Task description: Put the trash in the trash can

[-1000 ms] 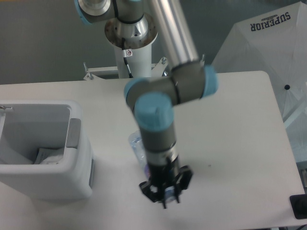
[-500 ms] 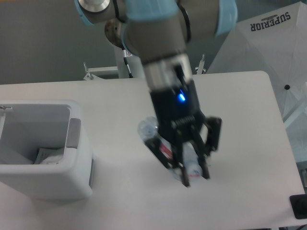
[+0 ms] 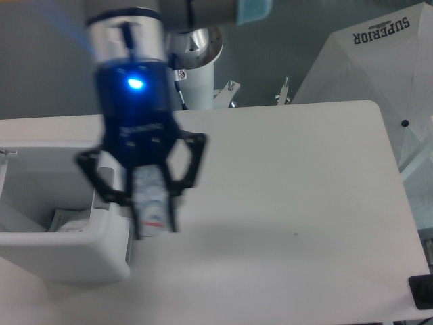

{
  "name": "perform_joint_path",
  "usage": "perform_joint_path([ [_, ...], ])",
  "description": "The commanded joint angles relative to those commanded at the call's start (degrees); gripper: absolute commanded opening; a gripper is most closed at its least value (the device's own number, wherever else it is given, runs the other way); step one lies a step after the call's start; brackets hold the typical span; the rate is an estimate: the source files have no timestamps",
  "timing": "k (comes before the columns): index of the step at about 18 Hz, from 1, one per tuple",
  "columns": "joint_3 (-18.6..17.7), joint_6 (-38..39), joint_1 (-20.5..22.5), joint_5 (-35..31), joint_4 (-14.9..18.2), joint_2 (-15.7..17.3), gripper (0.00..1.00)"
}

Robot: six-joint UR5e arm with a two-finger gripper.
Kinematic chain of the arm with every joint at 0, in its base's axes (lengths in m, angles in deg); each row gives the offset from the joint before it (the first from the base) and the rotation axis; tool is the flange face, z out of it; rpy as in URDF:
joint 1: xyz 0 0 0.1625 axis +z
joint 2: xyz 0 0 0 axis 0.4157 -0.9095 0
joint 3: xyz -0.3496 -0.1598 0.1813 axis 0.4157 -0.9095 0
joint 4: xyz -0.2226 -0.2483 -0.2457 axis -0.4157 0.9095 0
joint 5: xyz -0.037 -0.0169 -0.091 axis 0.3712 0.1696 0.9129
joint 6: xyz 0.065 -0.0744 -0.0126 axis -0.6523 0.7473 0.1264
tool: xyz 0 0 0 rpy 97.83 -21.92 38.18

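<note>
Dark lettering reads "SUPERIOR" on the umbrella [image 3: 379, 61] at upper right. The bottle [image 3: 150, 202] — red print on its label too blurred to read — sits clamped in the claw [image 3: 153, 220], raised over the trash can [image 3: 61, 254]'s right rim. Inside, the wrapper [image 3: 67, 222] is half hidden. The white surface [image 3: 304, 203] lies open rightward.
</note>
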Motion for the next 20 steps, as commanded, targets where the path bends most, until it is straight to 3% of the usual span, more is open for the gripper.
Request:
perform_joint_path([
  [8,-2.4,2.8,-7.0,-0.4,0.0,-2.3,0.36],
  [14,-6.1,2.8,-9.5,-0.4,0.1,-2.5,0.38],
  [15,-6.3,2.7,-9.6,-0.4,0.1,-2.5,0.46],
  [16,-6.8,2.4,-9.6,-0.4,0.1,-2.5,0.64],
  [20,-7.8,2.2,-9.6,0.1,0.1,-1.6,1.00],
])
